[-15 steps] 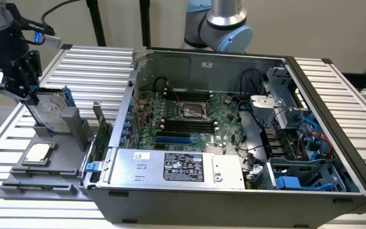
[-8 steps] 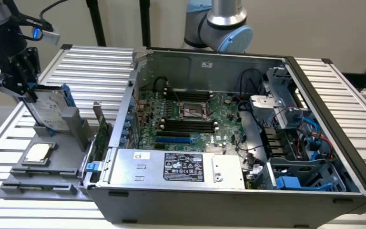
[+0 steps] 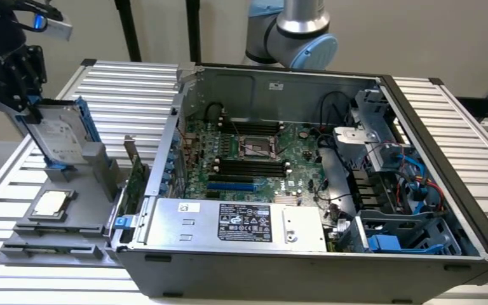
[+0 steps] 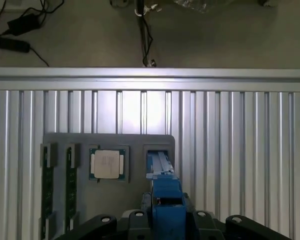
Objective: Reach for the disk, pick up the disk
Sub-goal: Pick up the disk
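Pick-up under way: fingers pinch the disk (upright in its grey holder); lifting calls for a straight pull.

matt metal disk, blue plastic rails

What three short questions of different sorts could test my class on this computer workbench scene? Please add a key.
1. True or false: the hard drive lies flat inside the open computer case.
2. Multiple choice: what sits on the grey tray beside the hard drive's slot? A) a CPU chip B) a cooling fan C) a screwdriver
3. Fill in: the gripper grips the hard drive at its ____ end.

Key: 1. False; it stands tilted in the tray's slot, outside the case. 2. A. 3. upper.
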Controlling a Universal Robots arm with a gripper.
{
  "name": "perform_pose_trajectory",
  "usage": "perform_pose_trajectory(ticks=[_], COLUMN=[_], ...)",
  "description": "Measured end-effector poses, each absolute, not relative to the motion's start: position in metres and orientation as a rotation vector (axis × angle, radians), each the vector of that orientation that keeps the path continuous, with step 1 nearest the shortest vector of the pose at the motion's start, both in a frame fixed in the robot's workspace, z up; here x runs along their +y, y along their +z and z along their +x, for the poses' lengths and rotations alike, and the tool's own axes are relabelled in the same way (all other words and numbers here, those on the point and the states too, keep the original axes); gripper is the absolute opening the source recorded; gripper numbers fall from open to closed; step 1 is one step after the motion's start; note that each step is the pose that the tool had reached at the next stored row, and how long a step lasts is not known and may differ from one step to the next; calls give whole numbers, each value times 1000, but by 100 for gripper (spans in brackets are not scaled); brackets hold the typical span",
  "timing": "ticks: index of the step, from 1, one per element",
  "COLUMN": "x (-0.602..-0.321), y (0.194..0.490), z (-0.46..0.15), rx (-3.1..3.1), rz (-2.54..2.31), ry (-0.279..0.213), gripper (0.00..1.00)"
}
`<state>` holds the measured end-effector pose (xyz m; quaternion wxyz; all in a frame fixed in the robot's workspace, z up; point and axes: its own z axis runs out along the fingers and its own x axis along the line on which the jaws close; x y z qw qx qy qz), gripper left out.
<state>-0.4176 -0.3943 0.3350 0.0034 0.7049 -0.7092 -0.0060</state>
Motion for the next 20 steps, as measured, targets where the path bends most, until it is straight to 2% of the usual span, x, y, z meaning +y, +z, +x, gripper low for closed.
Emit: perform_pose_trajectory(ticks=[12, 20], x=[-394, -397], y=[390, 426], z=[-410, -381], rx=[-2224, -2226], rz=[2211, 2213], ry=[-21, -26], gripper=[33, 33])
